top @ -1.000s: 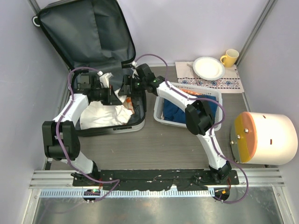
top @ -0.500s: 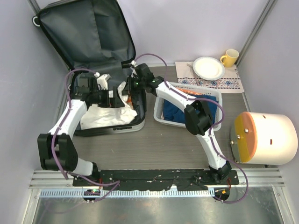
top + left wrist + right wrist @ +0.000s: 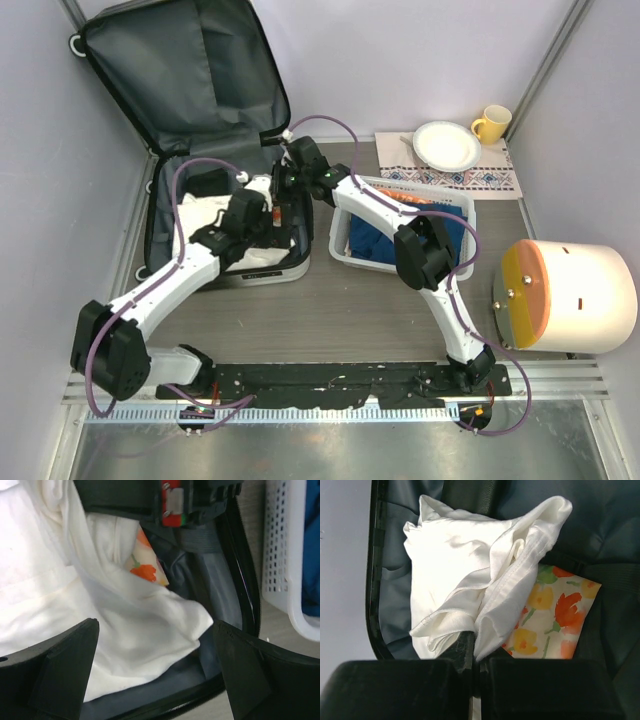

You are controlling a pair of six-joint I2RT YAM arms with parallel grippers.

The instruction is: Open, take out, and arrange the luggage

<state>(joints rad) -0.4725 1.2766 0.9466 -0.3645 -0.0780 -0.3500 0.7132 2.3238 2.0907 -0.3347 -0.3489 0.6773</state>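
Here, right fingers (image 3: pixel 395 690) clamp the white cloth (image 3: pixel 465 580); left fingers (image 3: pixel 60 670) gape wide, empty, over the luggage (image 3: pixel 215 585).

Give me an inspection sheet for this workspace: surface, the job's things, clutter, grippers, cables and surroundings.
Surface: grey wood-grain table, suitcase on its left part, basket mid-table.
Job's things: suitcase open, lid leaning on the back wall; white garment and floral cloth inside.
Clutter: white slatted basket holding blue clothes; plate and yellow mug on a patterned mat; white drum with an orange face at right.
Grippers: left gripper open above the white garment; right gripper shut on the white garment.
Cables: purple cables looped along both arms.
Surroundings: pale walls, metal frame posts.
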